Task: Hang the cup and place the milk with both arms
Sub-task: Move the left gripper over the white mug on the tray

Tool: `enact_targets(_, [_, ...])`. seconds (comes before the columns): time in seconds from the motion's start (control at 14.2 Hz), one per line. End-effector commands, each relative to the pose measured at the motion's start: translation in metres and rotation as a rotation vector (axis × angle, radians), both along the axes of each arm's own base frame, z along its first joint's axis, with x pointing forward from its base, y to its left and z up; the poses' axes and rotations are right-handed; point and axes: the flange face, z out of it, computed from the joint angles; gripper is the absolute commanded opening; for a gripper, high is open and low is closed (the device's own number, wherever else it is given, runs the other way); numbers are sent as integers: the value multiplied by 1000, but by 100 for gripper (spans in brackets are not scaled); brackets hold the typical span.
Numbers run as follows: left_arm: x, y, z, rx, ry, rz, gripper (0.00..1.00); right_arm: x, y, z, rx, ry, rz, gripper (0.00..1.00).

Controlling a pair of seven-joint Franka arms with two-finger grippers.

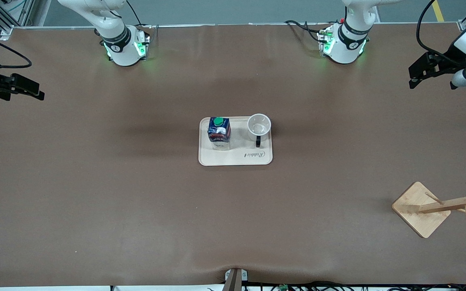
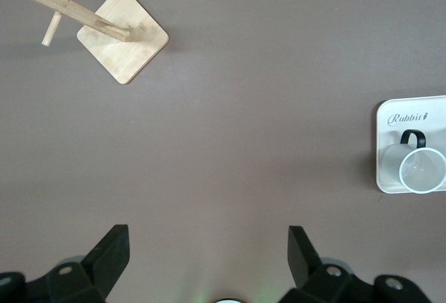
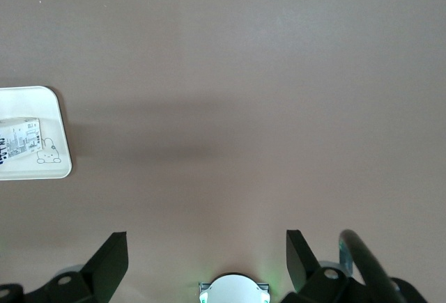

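Mid-table: cream tray point(image 1: 237, 158) w/ "Rabbit" script on the edge nearest front cam. Milk carton point(image 1: 219, 132) upright on tray, toward right arm's end; dark-blue, green round cap, red band, whitish base. Cup point(image 1: 259, 125) upright on same tray, toward left arm's end, just beside carton, not touching; white, open mouth up, black handle pointing toward front cam. Smiley not visible from these angles.

Wooden cup rack point(image 1: 439, 206) w/ square base and pegged post, near table corner at left arm's end, nearer front cam than tray, well apart from it. No cup on pegs.

Left gripper point(image 1: 419, 74) up in air over bare brown table point(image 1: 95, 194) at left arm's end, well away from tray; fingers point(image 2: 111, 251) spread wide, holding nothing. Waiting.

Right gripper point(image 1: 28, 89) up over bare table at right arm's end; fingers point(image 3: 111, 258) wide apart too, holding nothing. Waiting.

Green lights on at both arm bases.
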Motion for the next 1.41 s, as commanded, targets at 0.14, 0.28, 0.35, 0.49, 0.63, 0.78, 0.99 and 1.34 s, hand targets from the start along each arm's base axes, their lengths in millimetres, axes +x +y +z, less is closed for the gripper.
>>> enact_targets(0.14, [1, -3, 5, 17, -2, 1, 100, 0, -1, 1, 0, 4, -14, 100])
enact_targets(0.28, [4, -1, 2, 14, 5, 1, 100, 0, 0, 1, 2, 5, -13, 100])
enact_targets(0.35, [5, 2, 3, 11, 3, 10, 100, 0, 0, 1, 0, 2, -13, 100])
enact_targets(0.49, [7, 5, -2, 11, 13, 14, 100, 0, 0, 1, 2, 5, -13, 100])
enact_targets(0.63, [9, 8, -3, 9, 18, 13, 100, 0, 0, 0, 2, 7, -13, 100])
enact_targets(0.78, [8, 5, -7, 10, 25, 16, 100, 0, 0, 0, 2, 3, -13, 100])
enact_targets(0.99, [8, 1, -21, 1, 55, 24, 100, 0, 1, 0, 2, 3, -11, 100])
enact_targets(1.34, [1, -37, -60, -11, 103, 21, 100, 1, 2, 0, 2, 2, -8, 100])
